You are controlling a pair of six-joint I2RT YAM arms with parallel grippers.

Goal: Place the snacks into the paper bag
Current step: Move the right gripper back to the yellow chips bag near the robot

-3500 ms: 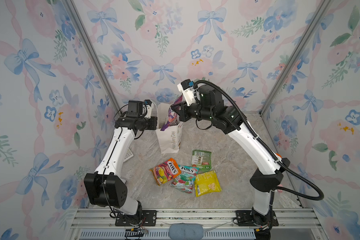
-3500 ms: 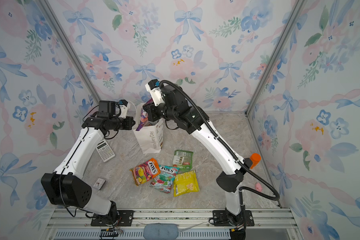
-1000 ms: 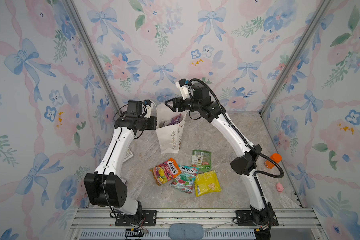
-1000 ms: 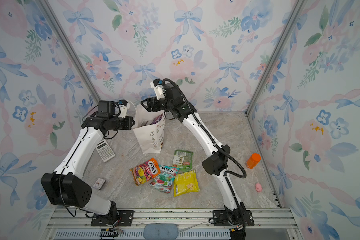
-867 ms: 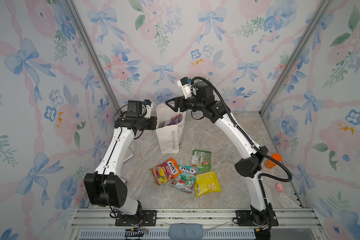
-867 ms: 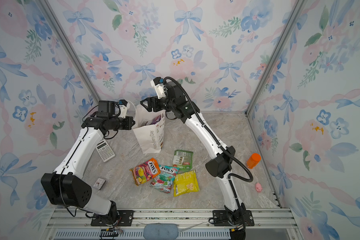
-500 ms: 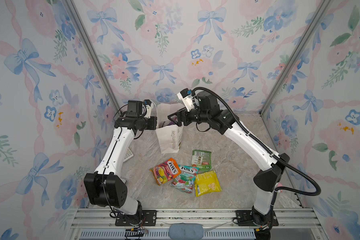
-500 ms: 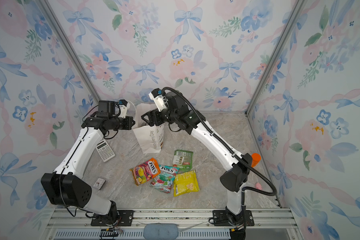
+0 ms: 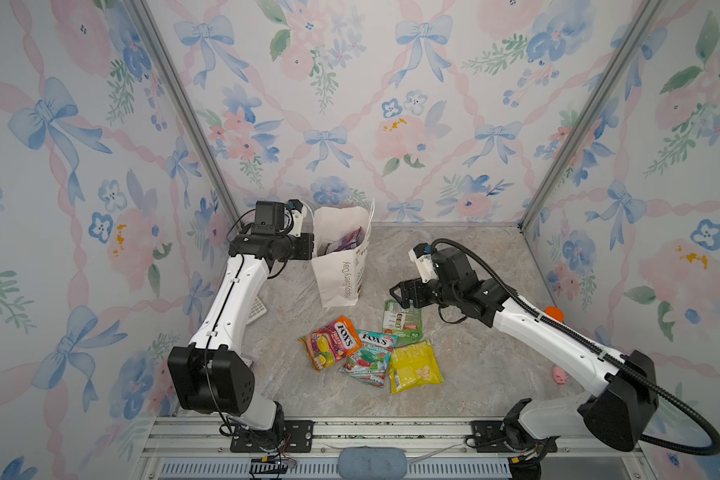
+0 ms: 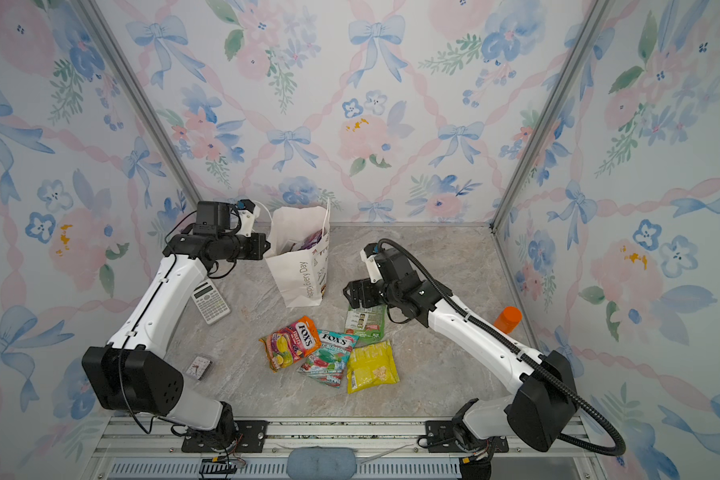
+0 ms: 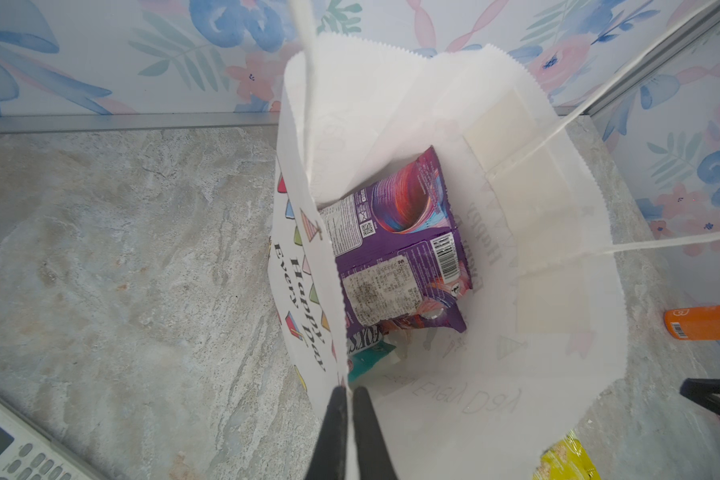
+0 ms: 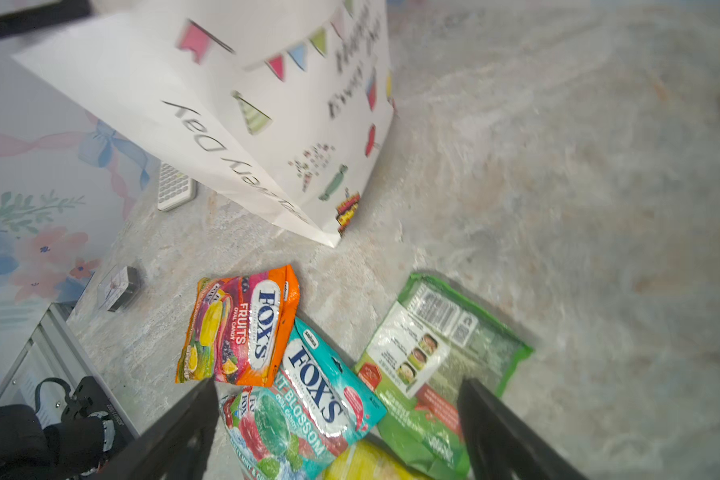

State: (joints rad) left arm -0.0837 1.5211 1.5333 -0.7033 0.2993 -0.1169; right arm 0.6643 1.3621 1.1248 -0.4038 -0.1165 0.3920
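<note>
Four loose snacks; one paper bag

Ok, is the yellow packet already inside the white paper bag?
No, the yellow packet lies on the table beside the teal packet, outside the paper bag.

Open mouth of paper bag, cord handles seemingly crossing it
</note>
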